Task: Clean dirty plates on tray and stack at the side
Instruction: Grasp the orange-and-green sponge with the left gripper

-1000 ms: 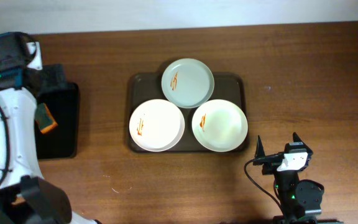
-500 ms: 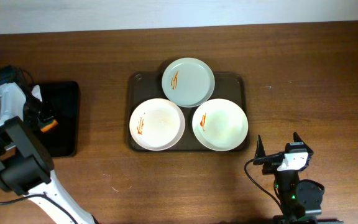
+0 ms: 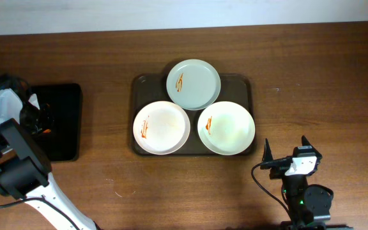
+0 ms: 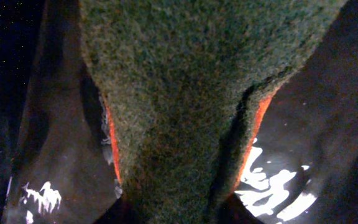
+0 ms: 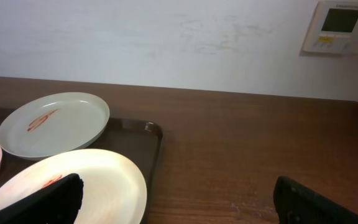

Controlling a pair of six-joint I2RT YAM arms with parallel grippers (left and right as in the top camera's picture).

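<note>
Three dirty plates lie on the dark brown tray [image 3: 243,86]: a grey-green plate [image 3: 193,84] at the back, a white plate [image 3: 161,128] front left and a white plate [image 3: 226,128] front right. Each carries an orange smear. At the far left my left gripper [image 3: 39,121] is down on a small black tray [image 3: 66,137]. In the left wrist view the gripper [image 4: 176,213] is shut on a green-and-orange sponge [image 4: 185,93], which is pinched narrow between the jaws. My right gripper [image 3: 285,148] stands open, apart from the front right plate [image 5: 86,180]; nothing lies between its fingers [image 5: 42,200].
The right wrist view shows the grey-green plate [image 5: 51,121], the brown tray's right rim [image 5: 153,130] and bare wooden table to the right. A white wall with a small control panel [image 5: 340,25] stands behind the table.
My left arm has come down onto the sponge on the black tray and its jaws have closed in on it. The right arm and the plates have not moved.
</note>
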